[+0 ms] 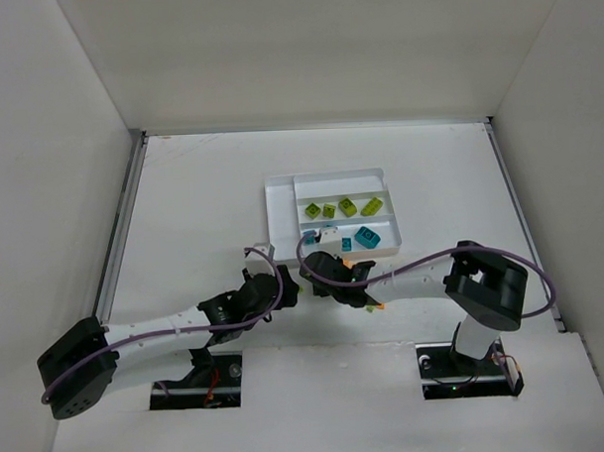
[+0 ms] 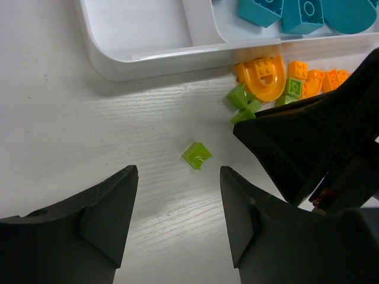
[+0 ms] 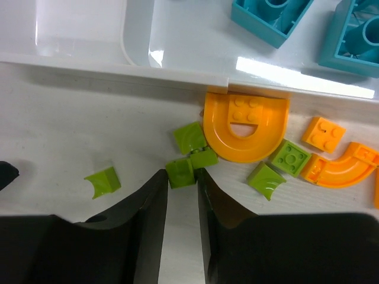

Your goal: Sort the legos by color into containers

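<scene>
The white tray (image 1: 281, 184) holds lime bricks (image 1: 348, 208) in one long section and teal bricks (image 1: 367, 240) in the nearest one. In front of it lies a loose pile: an orange arch (image 3: 246, 127), small orange pieces (image 3: 323, 134) and several lime pieces (image 3: 290, 158). My right gripper (image 3: 182, 176) is shut on a small lime brick (image 3: 179, 171) at the pile's near edge, low on the table. My left gripper (image 2: 177, 176) is open and empty, a single lime curved piece (image 2: 196, 155) just beyond its fingertips. The tray's wall (image 2: 177, 56) is beyond that piece.
The right gripper's black body (image 2: 320, 142) sits close on the right in the left wrist view. Both grippers (image 1: 296, 279) crowd together at the tray's near left corner. White walls enclose the table on three sides.
</scene>
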Controlling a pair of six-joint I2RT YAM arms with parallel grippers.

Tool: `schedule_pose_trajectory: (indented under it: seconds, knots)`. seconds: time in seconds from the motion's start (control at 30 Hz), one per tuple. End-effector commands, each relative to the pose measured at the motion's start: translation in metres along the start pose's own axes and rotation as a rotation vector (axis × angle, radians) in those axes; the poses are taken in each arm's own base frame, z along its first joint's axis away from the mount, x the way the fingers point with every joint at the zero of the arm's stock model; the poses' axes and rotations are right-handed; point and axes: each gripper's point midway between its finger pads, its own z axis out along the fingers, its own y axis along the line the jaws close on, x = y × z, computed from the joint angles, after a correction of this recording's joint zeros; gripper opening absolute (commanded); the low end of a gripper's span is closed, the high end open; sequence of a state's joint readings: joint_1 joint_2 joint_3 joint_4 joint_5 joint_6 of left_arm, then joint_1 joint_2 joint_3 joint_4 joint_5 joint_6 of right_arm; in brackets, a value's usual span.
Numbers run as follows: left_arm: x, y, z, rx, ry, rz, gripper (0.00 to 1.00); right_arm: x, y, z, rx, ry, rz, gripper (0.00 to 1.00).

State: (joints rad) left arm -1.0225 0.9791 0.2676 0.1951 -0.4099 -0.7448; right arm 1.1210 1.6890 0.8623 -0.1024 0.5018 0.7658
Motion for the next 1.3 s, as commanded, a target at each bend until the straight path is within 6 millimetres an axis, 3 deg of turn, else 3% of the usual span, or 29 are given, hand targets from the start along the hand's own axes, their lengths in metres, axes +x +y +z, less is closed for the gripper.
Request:
schedule_pose_trajectory:
  seconds: [0.0, 0.17, 0.47, 0.73, 0.9, 1.27]
  knots:
    - [-0.004, 0.0, 0.0, -0.004, -0.041, -0.041, 0.55, 0.002, 0.006, 0.003, 0.003, 0.003, 0.0, 0.3]
    - [0.001, -0.002, 0.0, -0.003, -0.031, -0.028, 0.54, -0.008, 0.008, -0.004, -0.021, -0.035, 0.028, 0.24]
    - [0.003, -0.019, 0.005, 0.035, -0.031, -0.013, 0.51, -0.043, 0.002, -0.043, -0.084, -0.12, 0.101, 0.24]
    - [-0.003, -0.028, 0.02, 0.012, -0.079, 0.084, 0.46, -0.081, 0.009, -0.051, -0.123, -0.184, 0.125, 0.24]
    - [0.005, -0.034, 0.026, 0.007, -0.062, 0.14, 0.42, -0.089, 0.012, -0.056, -0.138, -0.2, 0.134, 0.24]
    - [0.014, -0.023, 0.034, -0.09, -0.06, 0.295, 0.36, -0.101, 0.002, -0.061, -0.147, -0.239, 0.176, 0.25]
